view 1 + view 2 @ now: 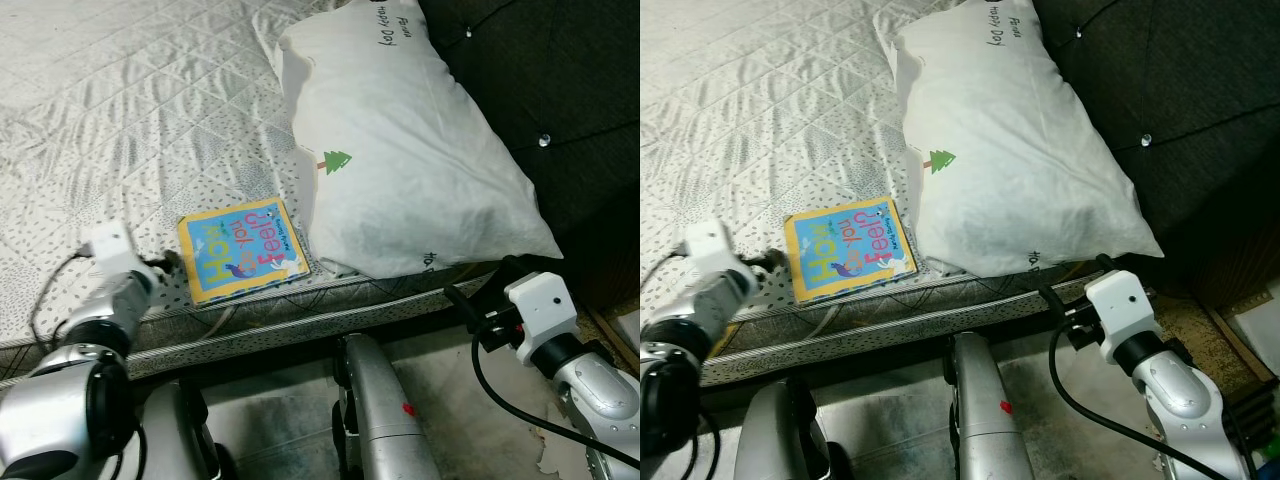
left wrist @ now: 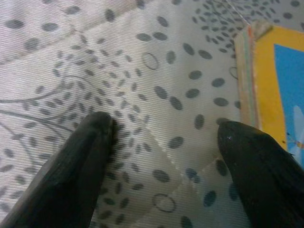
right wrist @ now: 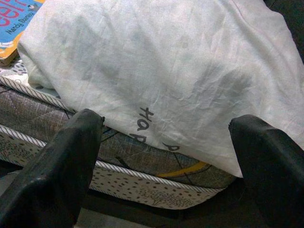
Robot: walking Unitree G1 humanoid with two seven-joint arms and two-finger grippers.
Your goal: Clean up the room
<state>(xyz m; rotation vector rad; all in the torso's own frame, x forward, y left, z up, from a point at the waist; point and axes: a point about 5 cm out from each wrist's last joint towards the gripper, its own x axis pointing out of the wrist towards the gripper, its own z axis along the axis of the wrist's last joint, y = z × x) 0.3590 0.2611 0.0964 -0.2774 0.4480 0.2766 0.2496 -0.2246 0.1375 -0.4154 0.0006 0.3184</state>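
So the book [image 1: 242, 250] lies flat near the bed's [image 1: 120, 120] front edge, lower middle of the frame, its right side just beside the white pillow [image 1: 400, 150]. Left end effector [image 2: 161, 156] sits spread on the quilt just left of the book's edge. Right end effector [image 3: 166, 142] is spread too, off the mattress edge, facing the pillow's overhanging corner. Upper left of the bed is open quilt.

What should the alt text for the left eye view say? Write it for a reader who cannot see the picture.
A yellow and blue picture book lies near the edge of a quilted bed, beside a large white pillow. The left gripper rests open on the bedding next to the book, and the right gripper is open near the pillow's corner.
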